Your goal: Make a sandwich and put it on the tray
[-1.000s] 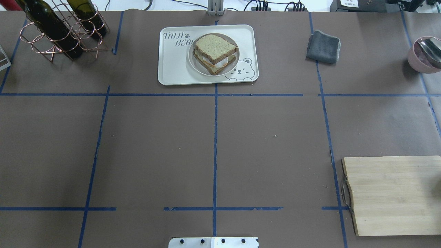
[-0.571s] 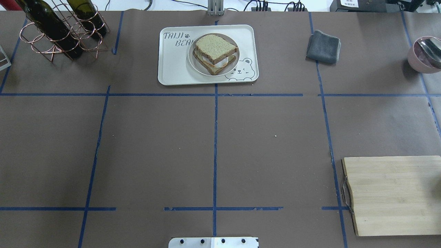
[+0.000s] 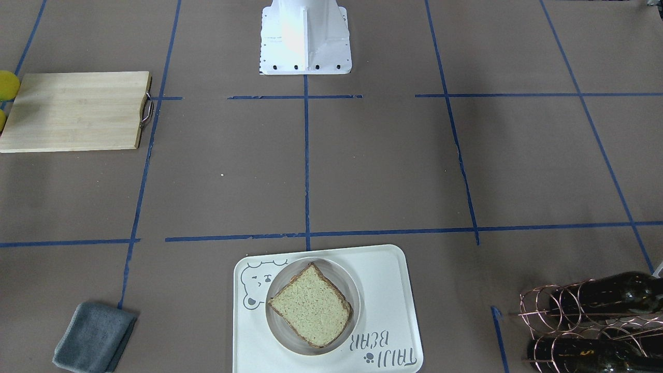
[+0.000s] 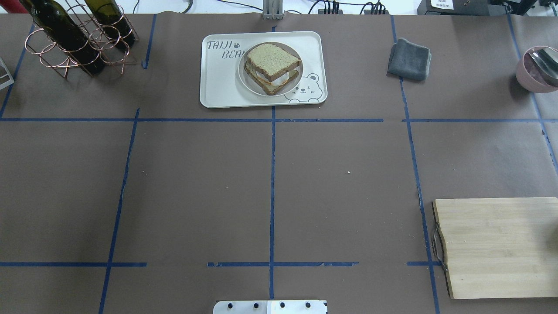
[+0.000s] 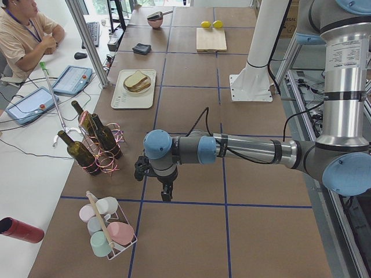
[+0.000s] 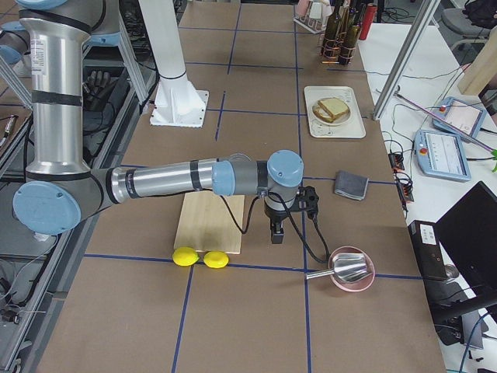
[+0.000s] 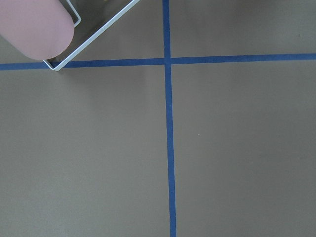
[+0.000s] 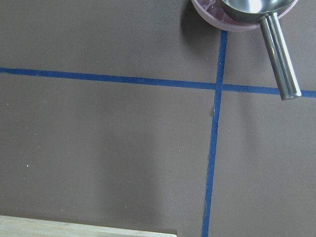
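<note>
Near side, well left of the tray [image 4: 218,89], my left gripper [image 5: 167,196]: hangs over the table, past the bottle rack [image 5: 95,145]; finger state I cannot tell.
Near side, well right of the tray, my right gripper [image 6: 275,237]: hangs just beside the cutting board [image 6: 208,221]; finger state I cannot tell.
Far side, tray: flat on the table.
Sandwich [image 4: 273,59]: 2 bread slices, white egg showing between, on the plate [image 4: 245,83] at the tray's middle.
</note>
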Tool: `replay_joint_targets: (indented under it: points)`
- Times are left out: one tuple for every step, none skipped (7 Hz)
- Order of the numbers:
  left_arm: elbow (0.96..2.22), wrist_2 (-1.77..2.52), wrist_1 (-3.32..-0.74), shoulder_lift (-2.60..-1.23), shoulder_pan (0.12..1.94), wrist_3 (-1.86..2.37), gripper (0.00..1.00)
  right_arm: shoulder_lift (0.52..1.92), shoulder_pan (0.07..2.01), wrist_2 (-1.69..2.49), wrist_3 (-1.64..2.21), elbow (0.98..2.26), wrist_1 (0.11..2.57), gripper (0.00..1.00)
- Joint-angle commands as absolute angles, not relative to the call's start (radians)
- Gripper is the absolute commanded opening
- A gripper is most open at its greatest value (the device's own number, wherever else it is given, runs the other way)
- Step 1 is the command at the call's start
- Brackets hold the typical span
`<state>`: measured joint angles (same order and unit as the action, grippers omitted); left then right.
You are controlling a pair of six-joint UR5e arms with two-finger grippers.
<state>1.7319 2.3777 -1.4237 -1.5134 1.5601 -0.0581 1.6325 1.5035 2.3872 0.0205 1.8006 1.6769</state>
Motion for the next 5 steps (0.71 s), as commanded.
replay_joint_targets:
  points:
    - [1.709,2.378,-1.422,-1.522,1.560,-0.061,1.00,1.638,1.486,2.353,0.025,1.798,1.672,1.00]
    - [1.710,2.376,-1.422,-1.520,1.560,-0.061,1.00,1.638,1.482,2.326,0.012,1.799,1.671,1.00]
    - [1.712,2.376,-1.422,-1.522,1.560,-0.063,1.00,1.638,1.480,2.326,0.009,1.801,1.669,1.00]
    - [1.723,2.376,-1.422,-1.522,1.560,-0.063,1.00,1.643,1.480,2.326,0.011,1.801,1.645,1.00]
    - [1.729,2.376,-1.420,-1.523,1.560,-0.063,1.00,1.652,1.480,2.326,0.012,1.799,1.625,1.00]
